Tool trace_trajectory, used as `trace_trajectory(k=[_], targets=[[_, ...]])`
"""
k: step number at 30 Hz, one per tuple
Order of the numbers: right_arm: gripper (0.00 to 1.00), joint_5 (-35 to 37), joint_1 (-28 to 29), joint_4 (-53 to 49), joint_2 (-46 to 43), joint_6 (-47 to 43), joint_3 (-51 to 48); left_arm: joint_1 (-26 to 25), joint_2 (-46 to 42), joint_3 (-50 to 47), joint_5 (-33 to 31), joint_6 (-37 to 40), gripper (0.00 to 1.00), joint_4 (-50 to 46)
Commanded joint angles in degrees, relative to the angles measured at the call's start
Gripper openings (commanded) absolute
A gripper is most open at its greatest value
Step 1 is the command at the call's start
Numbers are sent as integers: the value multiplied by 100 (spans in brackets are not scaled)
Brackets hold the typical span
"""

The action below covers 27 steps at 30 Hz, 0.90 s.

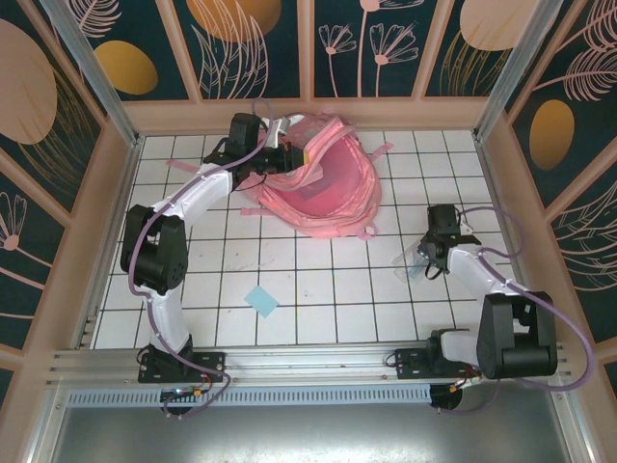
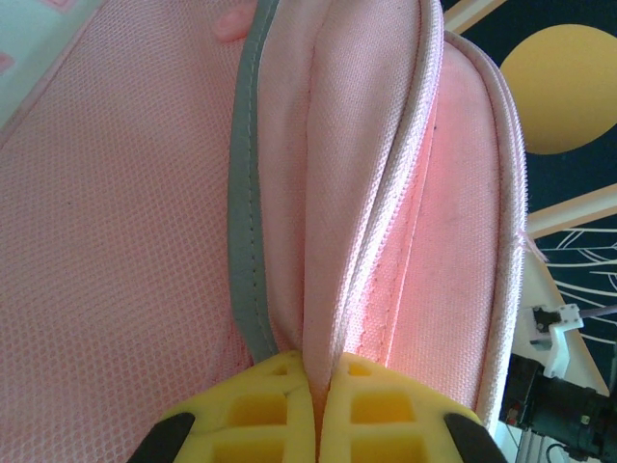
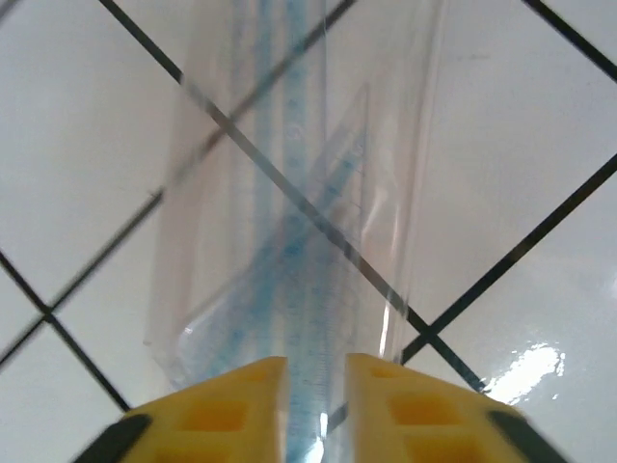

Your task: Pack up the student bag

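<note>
The student bag [image 1: 323, 183], a large pink backpack, lies at the back middle of the tiled table. My left gripper [image 1: 280, 154] is at its left upper edge, shut on a fold of the pink fabric [image 2: 323, 381] beside a grey strip [image 2: 246, 193]. Pink mesh of the bag [image 2: 116, 241] spreads to the left in the left wrist view. At the right, my right gripper [image 1: 429, 256] is down on a clear plastic ruler packet [image 1: 413, 260]. Its yellow fingers [image 3: 231, 405] are slightly open over the packet [image 3: 289, 222], which holds blue-marked rulers.
A small light-blue paper square [image 1: 260, 301] lies on the tiles near the front, left of centre. A pink strap [image 1: 378, 152] sticks out from the bag's right side. Wooden walls [image 1: 308, 114] and metal posts [image 1: 501, 68] bound the table.
</note>
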Motion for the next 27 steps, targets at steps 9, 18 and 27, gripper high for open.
trace_trajectory(k=[9, 18, 27], targets=[[1, -104, 38, -341, -360, -698, 498, -39, -338, 120, 92, -166, 0, 611], [87, -113, -47, 121, 289, -639, 326, -39, -329, 89, 92, -223, 0, 646], [99, -225, -1, 536, 1213, -475, 335, -46, -408, 62, 12, -153, 0, 585]])
